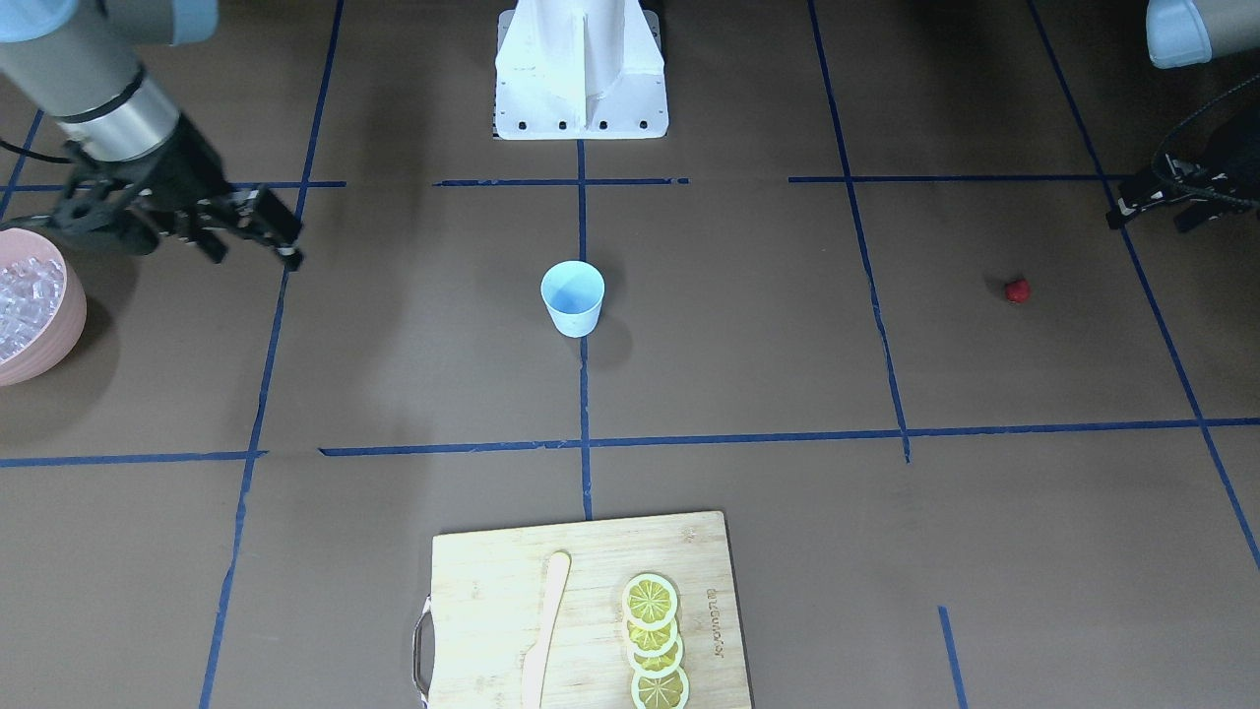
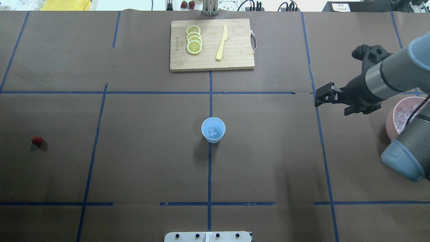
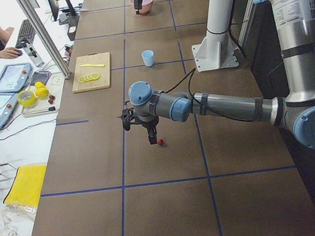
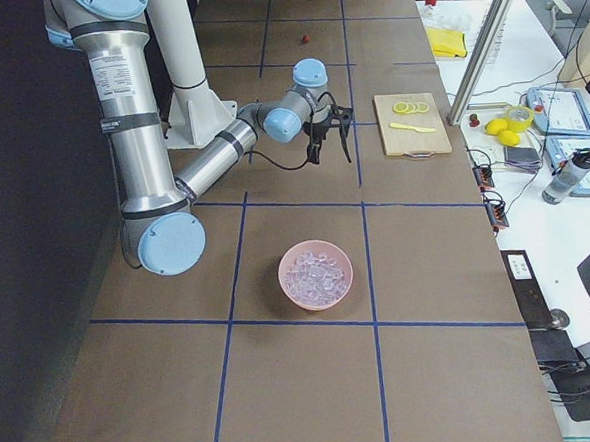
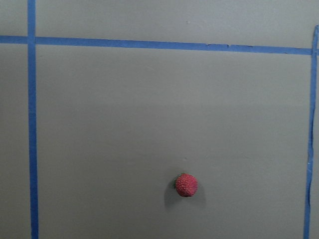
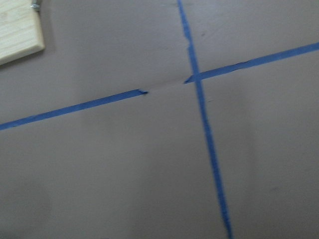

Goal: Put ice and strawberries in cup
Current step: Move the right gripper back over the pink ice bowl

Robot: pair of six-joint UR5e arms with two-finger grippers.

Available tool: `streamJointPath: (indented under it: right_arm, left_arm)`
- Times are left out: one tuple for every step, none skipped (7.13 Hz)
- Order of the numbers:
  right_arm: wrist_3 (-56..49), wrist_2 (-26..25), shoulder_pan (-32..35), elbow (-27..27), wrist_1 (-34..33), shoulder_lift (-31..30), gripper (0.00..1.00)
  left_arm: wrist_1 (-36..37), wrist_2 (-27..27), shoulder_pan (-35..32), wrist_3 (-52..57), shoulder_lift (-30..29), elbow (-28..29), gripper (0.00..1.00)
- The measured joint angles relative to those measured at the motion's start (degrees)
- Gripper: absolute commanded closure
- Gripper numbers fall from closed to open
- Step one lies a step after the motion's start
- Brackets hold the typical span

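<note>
From the front, shows the cup (image 1: 572, 300) upright at mid-table, the strawberry (image 1: 1017, 290) lying well apart from it, and the right gripper (image 1: 251, 241) empty near the pink bowl (image 1: 69, 330) of ice (image 1: 25, 295); from overhead, adds one ice cube (image 2: 212, 131) inside the cup and the right gripper spread wide. From the left end, places the left gripper (image 3: 151, 135) pointing down from high above the table, grip impossible to tell; from the right end, repeats the right gripper's spread. From the left wrist, only the strawberry on brown paper (image 5: 124, 124) between blue tape lines (image 5: 149, 44).
</note>
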Motion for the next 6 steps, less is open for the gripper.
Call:
streamJointPath:
  right_arm:
    - [-6.09, -0.7, 2.18, -0.88, 0.41, -3.28, 0.02]
    - [-11.34, -1.07, 4.56, -2.14, 1.09, -5.87, 0.02]
    - [-16.32, -1.18, 7.35, -3.96, 1.49, -7.75, 0.02]
    - [-21.58, -1.15, 10.62, -6.49, 1.64, -8.7, 0.02]
    - [-26.2, -1.05, 13.47, -9.22, 1.85, -9.21, 0.02]
    - [-28.56, -0.97, 14.9, -11.33, 2.25, -9.79, 0.02]
  left_arm:
    - [0.0, 0.04, 0.01, -0.09, 0.12, -0.64, 0.0]
    - [0.01, 0.05, -0.01, -0.12, 0.21, -1.07, 0.0]
    - [0.01, 0.06, -0.04, -0.14, 0.28, -1.3, 0.0]
    - [0.02, 0.17, -0.05, -0.14, 0.3, -1.43, 0.0]
    - [0.02, 0.36, -0.05, -0.16, 0.32, -1.56, 0.0]
    - [0.02, 0.43, -0.04, -0.2, 0.32, -1.67, 0.0]
